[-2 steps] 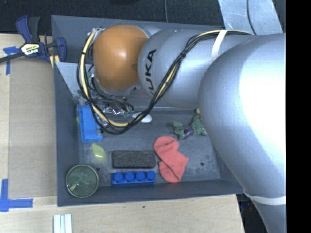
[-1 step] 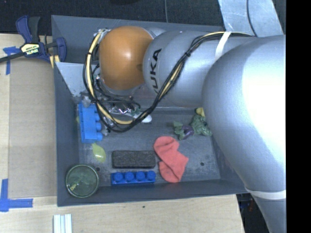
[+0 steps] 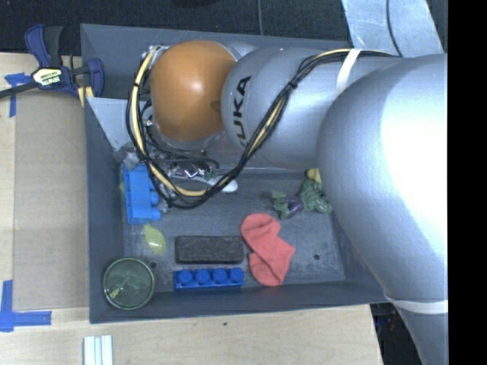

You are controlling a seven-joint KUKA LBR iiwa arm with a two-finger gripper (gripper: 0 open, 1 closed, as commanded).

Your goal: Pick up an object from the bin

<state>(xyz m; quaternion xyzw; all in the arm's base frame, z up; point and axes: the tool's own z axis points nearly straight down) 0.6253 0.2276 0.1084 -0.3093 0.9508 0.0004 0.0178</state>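
The light came from above and was soft and even. The big silver arm (image 3: 380, 128) was the brightest thing — its round top looked pale at the upper right of the frame. The orange cover (image 3: 190, 90) had a soft glow on its top, smooth and wide. The floor of the bin (image 3: 327, 242) was dim and grey. A dark shadow lay under the arm in the middle of the frame, and the top edge of the frame was nearly black — far darker than the rest.
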